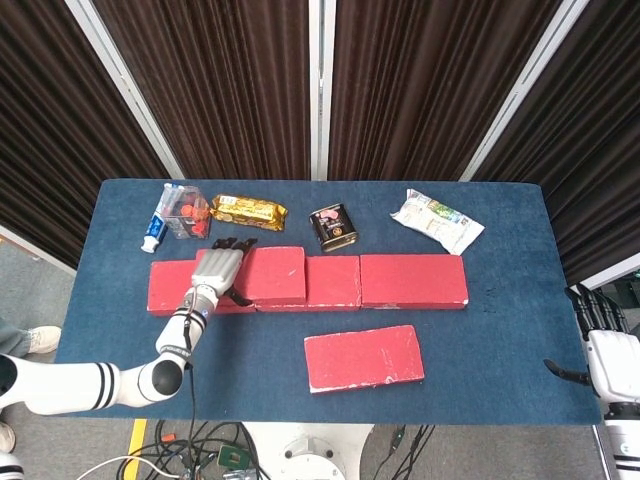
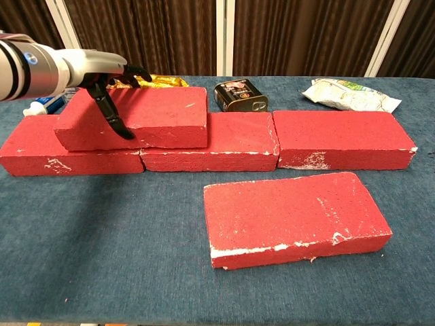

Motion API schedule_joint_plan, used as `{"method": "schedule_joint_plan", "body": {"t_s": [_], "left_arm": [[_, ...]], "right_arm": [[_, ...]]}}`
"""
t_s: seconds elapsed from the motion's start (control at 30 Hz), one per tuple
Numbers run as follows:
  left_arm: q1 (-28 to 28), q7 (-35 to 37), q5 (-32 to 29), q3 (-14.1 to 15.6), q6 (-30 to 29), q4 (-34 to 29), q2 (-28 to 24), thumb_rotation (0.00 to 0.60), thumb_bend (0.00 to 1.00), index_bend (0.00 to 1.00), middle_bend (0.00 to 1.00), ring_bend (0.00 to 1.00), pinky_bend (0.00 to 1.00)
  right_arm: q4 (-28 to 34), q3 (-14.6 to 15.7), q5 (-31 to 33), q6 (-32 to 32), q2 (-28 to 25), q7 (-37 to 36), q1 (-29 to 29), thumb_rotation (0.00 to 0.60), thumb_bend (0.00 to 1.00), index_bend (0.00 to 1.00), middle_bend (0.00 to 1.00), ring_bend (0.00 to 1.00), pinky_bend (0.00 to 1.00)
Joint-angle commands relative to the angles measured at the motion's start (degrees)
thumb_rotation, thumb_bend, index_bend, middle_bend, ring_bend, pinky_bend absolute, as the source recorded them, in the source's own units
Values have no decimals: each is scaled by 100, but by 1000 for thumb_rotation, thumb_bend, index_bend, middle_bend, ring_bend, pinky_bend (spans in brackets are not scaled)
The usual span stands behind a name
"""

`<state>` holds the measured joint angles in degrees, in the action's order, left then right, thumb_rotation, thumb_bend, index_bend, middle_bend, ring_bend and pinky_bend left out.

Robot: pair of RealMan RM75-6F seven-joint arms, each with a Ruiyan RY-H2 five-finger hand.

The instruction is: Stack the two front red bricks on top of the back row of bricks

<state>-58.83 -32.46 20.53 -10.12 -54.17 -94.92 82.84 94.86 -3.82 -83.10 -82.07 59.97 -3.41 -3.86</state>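
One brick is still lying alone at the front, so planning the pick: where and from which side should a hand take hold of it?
Grip the front brick across its short width near the middle, coming from above. It lies flat on the table, apart from the back row, so both long edges are free. The right hand, idle at the table's edge, is nearer.

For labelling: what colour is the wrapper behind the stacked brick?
Gold wrapper, clearest in the head view.

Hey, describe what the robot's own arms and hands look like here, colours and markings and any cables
The left arm is glossy white with black bands near a rounded grey joint, and a thin black cable runs along its forearm. Its left hand has a silver-grey back and black fingers. The right hand, at the frame edge, shows a white casing with dark fingers; its arm is mostly out of view.
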Motion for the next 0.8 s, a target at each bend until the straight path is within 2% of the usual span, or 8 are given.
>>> {"method": "schedule_joint_plan", "body": {"t_s": [0.03, 0.8], "left_arm": [[-4, 0, 8, 19, -5, 12, 17, 600, 0, 0, 186, 0, 0], [63, 115, 141, 124, -6, 62, 55, 600, 0, 0, 183, 0, 0]], "right_arm": [[-6, 0, 6, 2, 4, -2, 1, 600, 13, 0, 0, 0, 0], [-58, 4, 48, -24, -7, -48, 44, 600, 14, 0, 0, 0, 0]]}}
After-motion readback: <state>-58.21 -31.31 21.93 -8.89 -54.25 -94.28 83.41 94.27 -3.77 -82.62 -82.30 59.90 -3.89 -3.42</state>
